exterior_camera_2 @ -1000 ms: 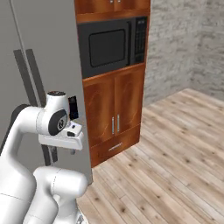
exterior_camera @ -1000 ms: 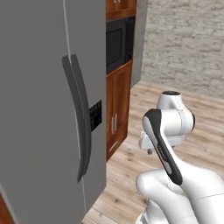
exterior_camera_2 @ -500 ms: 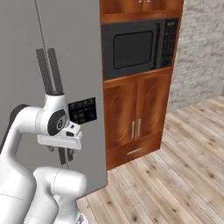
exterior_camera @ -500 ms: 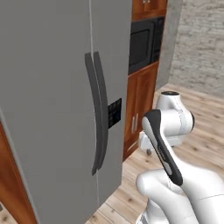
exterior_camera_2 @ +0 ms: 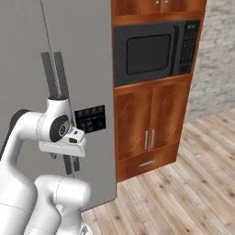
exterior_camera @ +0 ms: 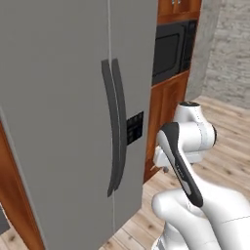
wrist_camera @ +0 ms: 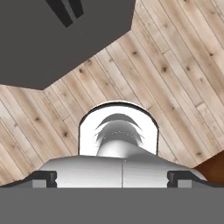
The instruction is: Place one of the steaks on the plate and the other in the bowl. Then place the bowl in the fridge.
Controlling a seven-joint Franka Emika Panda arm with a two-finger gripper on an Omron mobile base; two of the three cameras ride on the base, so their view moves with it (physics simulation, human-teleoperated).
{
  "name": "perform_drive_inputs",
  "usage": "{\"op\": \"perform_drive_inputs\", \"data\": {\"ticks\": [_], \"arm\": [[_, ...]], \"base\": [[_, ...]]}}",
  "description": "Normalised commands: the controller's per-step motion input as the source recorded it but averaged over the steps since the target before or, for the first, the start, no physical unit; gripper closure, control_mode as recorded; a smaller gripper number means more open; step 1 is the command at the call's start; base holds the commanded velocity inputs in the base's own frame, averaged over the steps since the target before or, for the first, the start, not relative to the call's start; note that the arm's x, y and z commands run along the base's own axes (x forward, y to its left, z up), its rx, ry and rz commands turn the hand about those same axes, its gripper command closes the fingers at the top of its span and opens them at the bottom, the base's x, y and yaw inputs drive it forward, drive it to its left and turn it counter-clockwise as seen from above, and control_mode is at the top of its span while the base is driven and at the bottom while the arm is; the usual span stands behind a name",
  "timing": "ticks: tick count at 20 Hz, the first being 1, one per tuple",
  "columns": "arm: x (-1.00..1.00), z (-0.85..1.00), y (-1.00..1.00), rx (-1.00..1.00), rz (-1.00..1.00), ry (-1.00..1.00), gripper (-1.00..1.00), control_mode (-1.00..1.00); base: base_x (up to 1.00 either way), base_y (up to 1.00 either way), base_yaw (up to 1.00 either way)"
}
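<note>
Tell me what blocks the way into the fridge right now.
The fridge has both doors shut, their dark handles side by side at the seam, so the closed doors themselves bar the way to the shelves. Nothing else visible stands in front of them besides the robot's own arm.

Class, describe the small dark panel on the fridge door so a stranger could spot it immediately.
Start at the tall grey fridge left of the wooden cabinets. To the right of its two long dark handles, near the door's right edge, sits a small black control panel. Unlike the slim vertical handles, it is a squat rectangle with faint markings.
</note>
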Motion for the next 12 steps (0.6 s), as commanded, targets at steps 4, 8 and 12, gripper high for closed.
{"op": "perform_drive_inputs", "data": {"ticks": [4, 8, 12], "arm": [[0.00, 0.00, 0.00, 0.00, 0.00, 0.00, -1.00, 1.00], [0.00, 0.00, 0.00, 0.00, 0.00, 0.00, -1.00, 1.00], [0.00, 0.00, 0.00, 0.00, 0.00, 0.00, -1.00, 1.00]], "base": [[0.53, -0.12, 0.22], [0.21, 0.00, 0.11], [0.07, 0.00, 0.32]]}}
